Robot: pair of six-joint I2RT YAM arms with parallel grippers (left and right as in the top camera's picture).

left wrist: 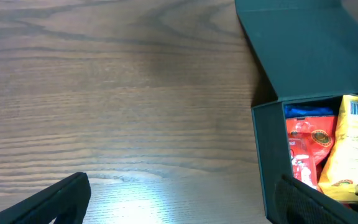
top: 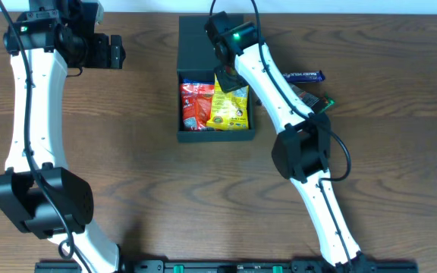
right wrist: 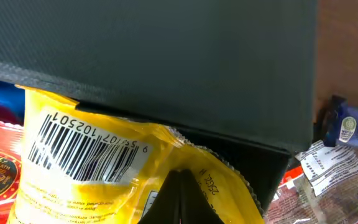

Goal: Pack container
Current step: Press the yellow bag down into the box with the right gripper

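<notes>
The container sits mid-desk toward the far side, lid open, holding a red packet and a yellow packet. The right gripper, shut and empty, presses on the yellow packet. The left gripper hangs open, far left.

One container holds three (red packet, yellow packet, blue packet); two wrappers lie outside.

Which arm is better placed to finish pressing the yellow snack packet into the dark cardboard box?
Right. The right gripper is over the dark charcoal-green cardboard box, fingers shut and empty, pressing on the yellow plastic snack packet. The left gripper is open, off beside the box over the wooden table.
</notes>
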